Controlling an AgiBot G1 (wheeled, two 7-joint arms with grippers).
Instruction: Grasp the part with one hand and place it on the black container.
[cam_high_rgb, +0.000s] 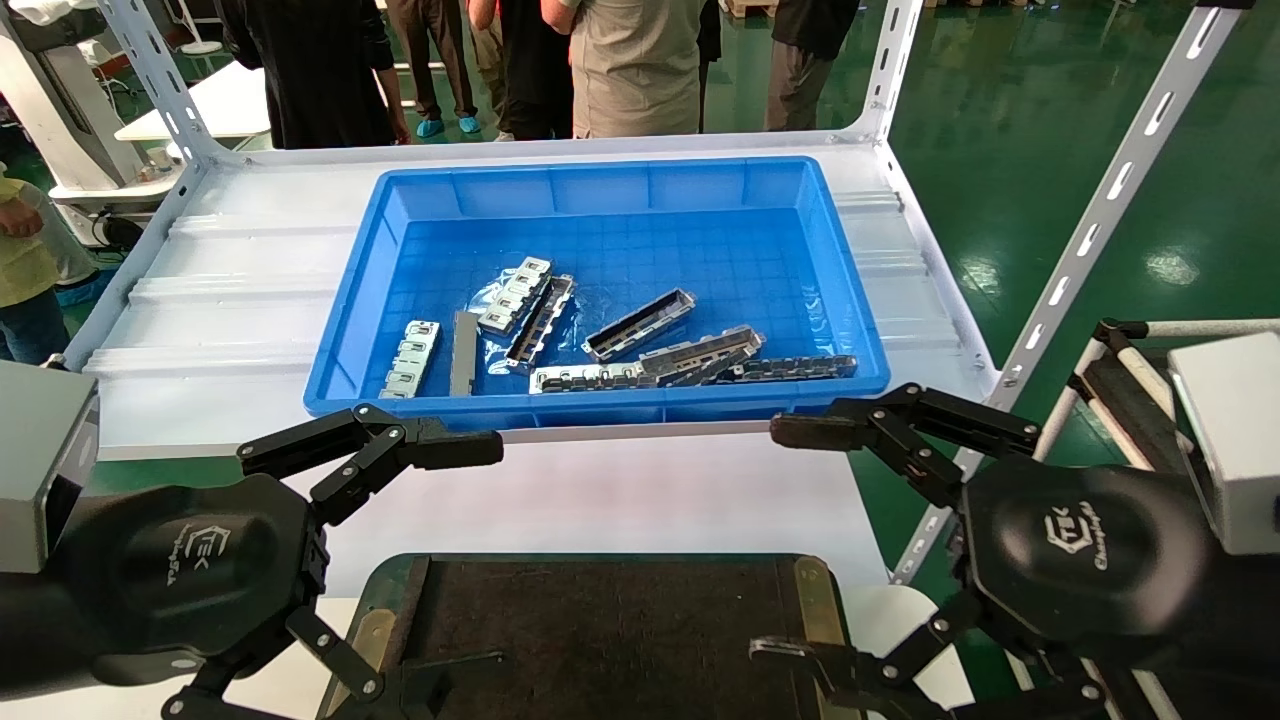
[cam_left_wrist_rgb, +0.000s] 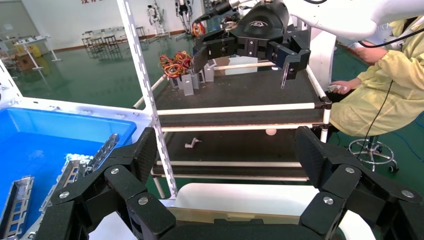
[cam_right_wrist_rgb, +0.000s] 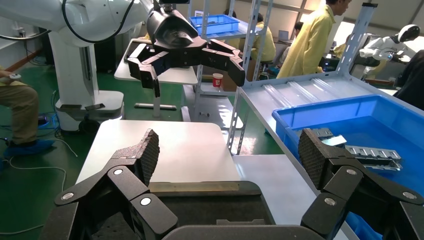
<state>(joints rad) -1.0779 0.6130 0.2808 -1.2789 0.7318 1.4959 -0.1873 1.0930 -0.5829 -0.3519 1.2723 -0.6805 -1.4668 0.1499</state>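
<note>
Resting in a blue bin (cam_high_rgb: 420, 190) on the white ribbed worktop (cam_high_rgb: 250, 290), the part (cam_high_rgb: 638, 325) lies among other metal pieces. Both pincers, left (cam_high_rgb: 440, 570) and right (cam_high_rgb: 790, 540), hang released over the black container (cam_high_rgb: 600, 620) at the near edge; green factory floor (cam_high_rgb: 1050, 120) surrounds.

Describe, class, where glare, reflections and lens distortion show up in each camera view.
Head view: the wet-looking floor of the blue plastic bin glints, and straight rack posts bow outward. Left wrist view: the glossy green floor mirrors overhead light. Right wrist view: bright backlight behind the shelving.

Metal parts (cam_high_rgb: 640, 325) in blue bin (cam_high_rgb: 420, 200)
</note>
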